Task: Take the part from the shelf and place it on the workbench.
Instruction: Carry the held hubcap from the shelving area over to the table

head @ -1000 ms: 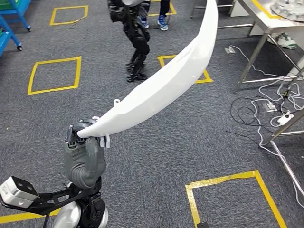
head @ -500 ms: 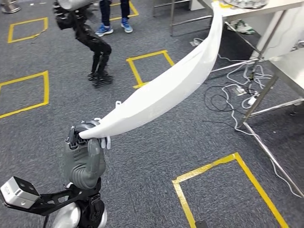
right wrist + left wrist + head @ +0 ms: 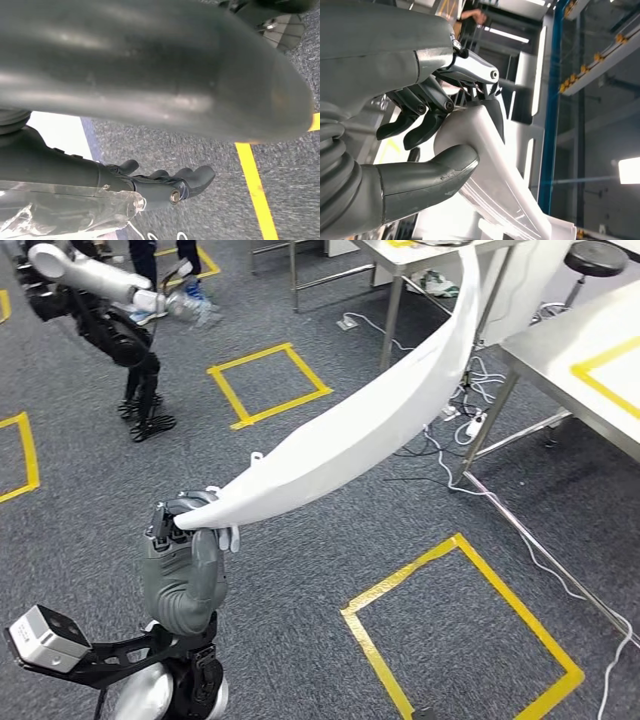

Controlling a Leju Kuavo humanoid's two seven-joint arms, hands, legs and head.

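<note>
Lower left of the head view: left hand [image 3: 183, 565] clamped on one end of the long curved white plastic part [image 3: 362, 425], which arcs toward the steel workbench [image 3: 555, 360], upper right, carried high for clearance; right hand [image 3: 166, 185], fingers apart, holds nothing.

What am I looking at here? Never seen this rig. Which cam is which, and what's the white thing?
This is a two-legged humanoid robot, and the pictures come from its own cameras. The head view looks forward and down at grey carpet marked with yellow tape squares. The left robot hand grips one end of a long, curved white part, which reaches out toward steel workbenches. Another robot stands further off. The left wrist view sits just behind that hand and shows its thumb and fingers clamped on the part's end. The right wrist view shows the right robot hand over the carpet, fingers apart, holding nothing.
</note>
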